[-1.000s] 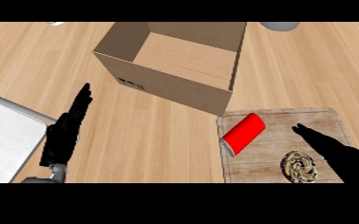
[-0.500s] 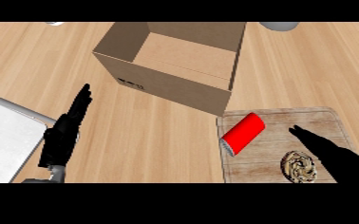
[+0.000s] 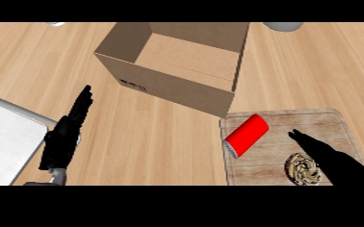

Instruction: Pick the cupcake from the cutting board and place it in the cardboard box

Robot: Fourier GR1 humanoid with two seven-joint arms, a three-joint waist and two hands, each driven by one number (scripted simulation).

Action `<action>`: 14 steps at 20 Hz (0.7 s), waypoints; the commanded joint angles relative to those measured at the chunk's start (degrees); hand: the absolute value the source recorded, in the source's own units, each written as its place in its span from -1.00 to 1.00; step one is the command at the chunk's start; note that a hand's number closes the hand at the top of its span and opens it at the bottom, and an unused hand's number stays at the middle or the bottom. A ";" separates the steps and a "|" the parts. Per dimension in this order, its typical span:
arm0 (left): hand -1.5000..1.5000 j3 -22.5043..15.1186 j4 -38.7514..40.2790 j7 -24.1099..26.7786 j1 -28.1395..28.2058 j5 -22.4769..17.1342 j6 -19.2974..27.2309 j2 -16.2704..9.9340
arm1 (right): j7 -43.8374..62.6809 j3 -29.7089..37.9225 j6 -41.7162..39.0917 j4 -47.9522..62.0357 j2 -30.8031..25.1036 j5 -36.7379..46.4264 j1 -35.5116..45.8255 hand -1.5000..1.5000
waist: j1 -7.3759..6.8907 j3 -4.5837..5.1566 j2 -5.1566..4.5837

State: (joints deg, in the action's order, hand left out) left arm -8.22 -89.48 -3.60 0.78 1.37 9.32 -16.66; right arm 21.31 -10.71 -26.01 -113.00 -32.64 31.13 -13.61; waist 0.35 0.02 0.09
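The cupcake (image 3: 301, 169), brown with a swirled top, sits on the wooden cutting board (image 3: 284, 120) at the lower right. My right hand (image 3: 332, 157) lies over the board just right of the cupcake, fingers straight and pointing up-left, partly covering its right side. It holds nothing. The open cardboard box (image 3: 177, 65) stands at the upper middle, its inside bare. My left hand (image 3: 65, 133) rests open at the lower left, fingers straight, far from both.
A red can (image 3: 245, 135) lies on its side on the board's left part, between the box and the cupcake. A white tray edge (image 3: 20, 139) shows at the far left. A grey object (image 3: 284, 26) sits at the top right.
My right hand has slid a little left and down over the board, closer to the cupcake. The left hand, box and can have stayed put.
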 commanded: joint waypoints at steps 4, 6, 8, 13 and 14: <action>0.00 5.05 2.38 0.91 1.12 0.14 -0.93 -2.58 | 1.76 -2.60 -1.45 3.75 3.42 4.18 4.30 -1.00 | -0.63 -0.01 -0.11; 0.00 2.79 -2.72 -2.84 3.20 2.24 0.55 -1.78 | -3.24 0.78 -2.49 6.88 0.79 2.82 3.86 -1.00 | -0.72 -0.04 -0.05; 0.00 4.94 -0.21 -1.98 0.86 1.34 -0.85 -2.71 | -1.54 -0.98 -1.81 5.12 4.07 2.74 1.66 1.00 | -0.39 -0.02 -0.05; 0.00 3.99 -5.20 -3.16 3.53 1.72 -0.29 -1.88 | -3.39 -2.41 4.76 4.64 4.72 11.24 4.30 1.00 | -0.73 -0.04 0.08; 0.00 4.26 1.29 -2.56 -0.76 3.09 1.01 -0.47 | -7.17 -3.12 9.20 7.54 4.30 14.75 3.47 1.00 | -0.24 -0.05 -0.05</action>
State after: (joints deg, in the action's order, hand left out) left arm -7.40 -90.34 -5.92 0.90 3.23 8.93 -15.49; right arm 17.06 -12.61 -22.53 -106.71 -28.50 39.78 -10.06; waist 0.17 0.19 0.08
